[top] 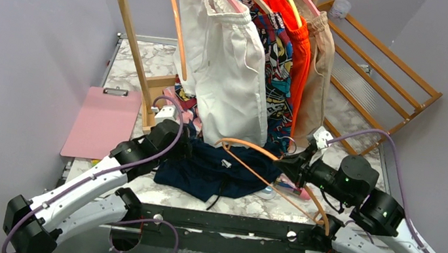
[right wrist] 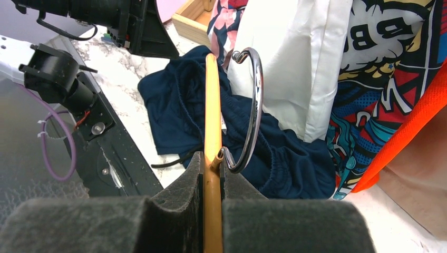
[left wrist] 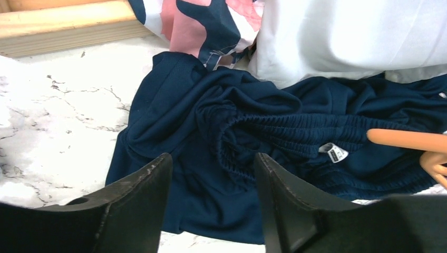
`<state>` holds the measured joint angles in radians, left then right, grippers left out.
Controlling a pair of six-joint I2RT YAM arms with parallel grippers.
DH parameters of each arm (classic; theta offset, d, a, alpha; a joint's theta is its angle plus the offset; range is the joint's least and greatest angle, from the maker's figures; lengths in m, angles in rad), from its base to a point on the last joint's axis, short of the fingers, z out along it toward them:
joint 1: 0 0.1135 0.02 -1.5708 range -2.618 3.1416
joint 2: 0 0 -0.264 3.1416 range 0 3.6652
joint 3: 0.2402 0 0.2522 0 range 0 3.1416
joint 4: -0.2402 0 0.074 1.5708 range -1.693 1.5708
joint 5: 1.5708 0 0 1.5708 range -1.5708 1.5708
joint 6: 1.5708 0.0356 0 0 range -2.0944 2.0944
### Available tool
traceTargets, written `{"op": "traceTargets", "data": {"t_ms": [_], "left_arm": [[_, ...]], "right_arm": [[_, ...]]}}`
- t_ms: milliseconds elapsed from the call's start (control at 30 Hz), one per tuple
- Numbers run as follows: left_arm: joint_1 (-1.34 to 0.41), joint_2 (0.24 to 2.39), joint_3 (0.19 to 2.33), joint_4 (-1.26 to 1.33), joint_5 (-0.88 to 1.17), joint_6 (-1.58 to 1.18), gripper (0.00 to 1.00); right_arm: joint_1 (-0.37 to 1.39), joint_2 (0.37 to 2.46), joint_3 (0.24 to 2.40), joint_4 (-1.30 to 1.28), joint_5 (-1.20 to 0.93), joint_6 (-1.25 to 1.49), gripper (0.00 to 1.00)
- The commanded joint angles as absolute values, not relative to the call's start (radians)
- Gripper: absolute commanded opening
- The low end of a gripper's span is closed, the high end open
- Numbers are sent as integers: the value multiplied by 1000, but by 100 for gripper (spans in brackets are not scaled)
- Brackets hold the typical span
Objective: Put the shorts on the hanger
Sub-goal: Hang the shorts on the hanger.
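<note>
Shorts: The dark blue shorts (top: 221, 172) are seen crumpled on the marble table (top: 144, 65), near its front edge and between the two grippers. The stretchy waistband is turned up, and a small white label (left wrist: 333, 153) is seen inside it.
Hanger: The orange wooden hanger (right wrist: 212, 105) is held over the right part of the shorts. It is not yet put through them. Whether it touches the cloth cannot be told. Its metal hook (right wrist: 256, 95) is curved out to one side, just beside the pinched spot.
Right gripper: The right gripper (right wrist: 212, 158) is clenched on the hanger. The thin wood is squeezed between its two soft dark pads (right wrist: 179, 205).
Left gripper: The left gripper (left wrist: 211, 163) is hung low over the left part of the shorts. Its jaws are parted and nothing is pinched between them. Whether the tips touch the cloth cannot be told.
Behind: White shorts (top: 229, 68), bright orange shorts (top: 298, 51) and a cartoon-print cloth (top: 280, 61) are hung on a wooden rack (top: 131, 27). The white shorts are hung right behind the dark blue ones.
Left side: A pink board (top: 103, 123) is laid flat at the table's left edge, well apart from the shorts.
</note>
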<state>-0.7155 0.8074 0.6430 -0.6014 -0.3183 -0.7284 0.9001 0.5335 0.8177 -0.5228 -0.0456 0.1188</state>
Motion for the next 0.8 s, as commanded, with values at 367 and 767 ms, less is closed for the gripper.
{"op": "traceTargets", "data": {"t_ms": [367, 767], "left_arm": [[-717, 954, 633, -541, -310, -715, 48], [-712, 1043, 640, -482, -259, -663, 46]], "right_arm": [[899, 547, 806, -460, -128, 150, 1], [899, 561, 795, -454, -196, 147, 1]]}}
